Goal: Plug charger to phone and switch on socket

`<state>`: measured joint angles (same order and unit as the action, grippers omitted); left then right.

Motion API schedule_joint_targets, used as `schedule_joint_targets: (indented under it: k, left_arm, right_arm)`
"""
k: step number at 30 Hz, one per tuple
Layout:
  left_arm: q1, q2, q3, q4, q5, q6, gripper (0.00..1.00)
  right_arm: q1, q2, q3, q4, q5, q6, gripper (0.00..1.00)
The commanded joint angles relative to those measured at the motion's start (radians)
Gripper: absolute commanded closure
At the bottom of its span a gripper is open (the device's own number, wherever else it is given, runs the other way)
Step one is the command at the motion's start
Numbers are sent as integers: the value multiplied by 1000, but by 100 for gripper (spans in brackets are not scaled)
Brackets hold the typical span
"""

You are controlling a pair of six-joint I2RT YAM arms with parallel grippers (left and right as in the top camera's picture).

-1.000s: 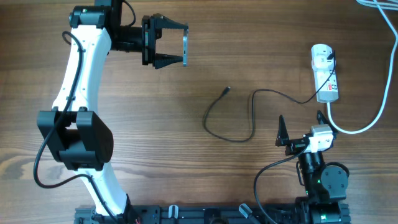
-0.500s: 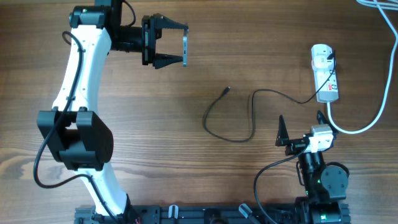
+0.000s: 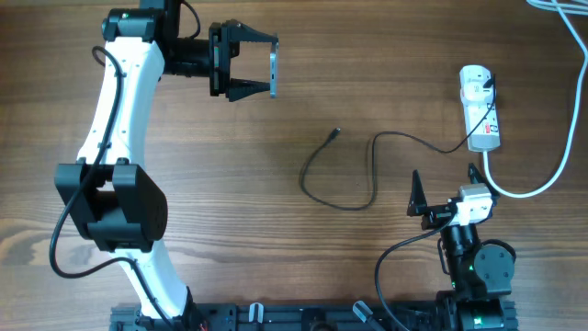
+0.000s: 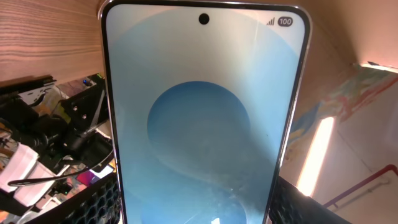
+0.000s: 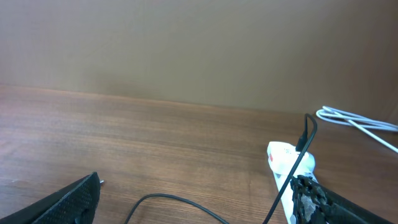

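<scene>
The phone (image 4: 199,118), its cyan-blue screen lit, fills the left wrist view, and my left gripper (image 4: 196,208) is shut on its two long edges. From overhead the phone (image 3: 274,70) shows edge-on in the left gripper (image 3: 273,66) at the back left, above the table. The charger's black cable (image 3: 372,176) loops across the middle, its tip (image 3: 337,132) lying free on the wood and its other end at the white socket (image 3: 480,119). My right gripper (image 3: 446,186) stands open near the front right, just short of the socket (image 5: 283,160), with the cable (image 5: 168,198) beyond its fingertips.
The socket's thick white cord (image 3: 551,179) curves off to the right edge and back corner. Both arm bases and a black rail (image 3: 303,317) sit along the front edge. Bare wood lies between the phone and the cable tip.
</scene>
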<state>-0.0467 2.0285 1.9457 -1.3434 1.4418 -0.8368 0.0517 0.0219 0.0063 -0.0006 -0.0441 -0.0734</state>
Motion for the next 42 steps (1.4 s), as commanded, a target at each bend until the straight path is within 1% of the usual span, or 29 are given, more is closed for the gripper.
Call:
schedule_joint_targets:
  k: [1, 18, 22, 42]
  left_arm:
    - [1, -39, 3, 0, 58, -10, 27]
    - [1, -39, 3, 0, 63, -10, 27]
    - [1, -39, 3, 0, 92, -9, 27]
    - [1, -39, 3, 0, 92, -9, 28]
  right_arm:
    - [3, -6, -1, 3, 10, -5, 0]
    - [3, -6, -1, 3, 10, -5, 0]
    - [3, -6, -1, 3, 10, -5, 0]
    - [3, -6, -1, 3, 10, -6, 0]
